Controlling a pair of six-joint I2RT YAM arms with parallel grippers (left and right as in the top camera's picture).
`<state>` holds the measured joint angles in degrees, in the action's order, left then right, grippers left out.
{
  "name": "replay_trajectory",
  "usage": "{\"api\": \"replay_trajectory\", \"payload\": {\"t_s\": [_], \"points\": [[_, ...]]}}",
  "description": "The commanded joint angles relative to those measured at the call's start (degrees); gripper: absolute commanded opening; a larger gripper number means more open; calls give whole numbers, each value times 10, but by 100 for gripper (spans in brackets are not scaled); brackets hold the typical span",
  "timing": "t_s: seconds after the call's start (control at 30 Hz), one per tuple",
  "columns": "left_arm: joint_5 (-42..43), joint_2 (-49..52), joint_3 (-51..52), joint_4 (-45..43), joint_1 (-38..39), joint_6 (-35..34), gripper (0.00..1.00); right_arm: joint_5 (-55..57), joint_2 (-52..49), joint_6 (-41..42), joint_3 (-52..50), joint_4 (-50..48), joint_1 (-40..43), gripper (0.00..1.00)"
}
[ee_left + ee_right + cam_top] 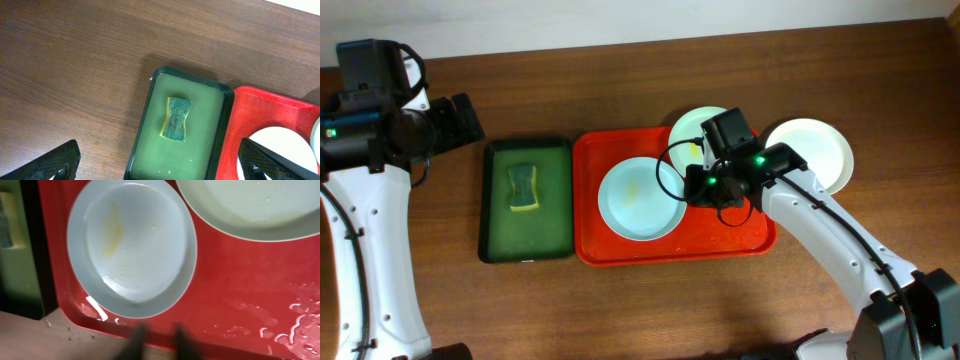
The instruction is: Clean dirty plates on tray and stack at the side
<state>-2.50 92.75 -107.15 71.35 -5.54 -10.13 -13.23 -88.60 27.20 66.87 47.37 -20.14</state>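
Note:
The red-orange tray (620, 250) lies mid-table. A pale blue plate (638, 198) with a yellow smear lies on its left half and shows in the right wrist view (132, 245). A pale mint plate (692, 128) lies at the tray's back edge, also in the right wrist view (250, 205). A white plate (815, 150) lies on the table right of the tray. My right gripper (705, 185) hovers over the tray just right of the blue plate. Its blurred fingers (159, 342) are a narrow gap apart and empty. My left gripper (160, 167) is wide open and empty.
A dark green tray (495, 200) with a yellow-green sponge (524, 188) lies left of the red tray; it shows in the left wrist view (142, 130) with the sponge (177, 119). Water drops (300, 325) lie on the red tray's floor.

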Motion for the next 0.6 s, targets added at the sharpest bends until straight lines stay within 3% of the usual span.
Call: {"api": "replay_trajectory", "payload": {"t_s": [0.0,0.23,0.33,0.57], "points": [[0,-1,-2,-1,0,-5,99,70,2,-13,6,23,0,4],[0,-1,-2,0,0,-5,99,95,0,-10,5,60,0,4],[-1,-1,-2,0,0,-5,99,151,0,72,5,70,0,4],[-1,-1,-2,0,0,-5,99,155,0,74,5,88,-1,4]]}}
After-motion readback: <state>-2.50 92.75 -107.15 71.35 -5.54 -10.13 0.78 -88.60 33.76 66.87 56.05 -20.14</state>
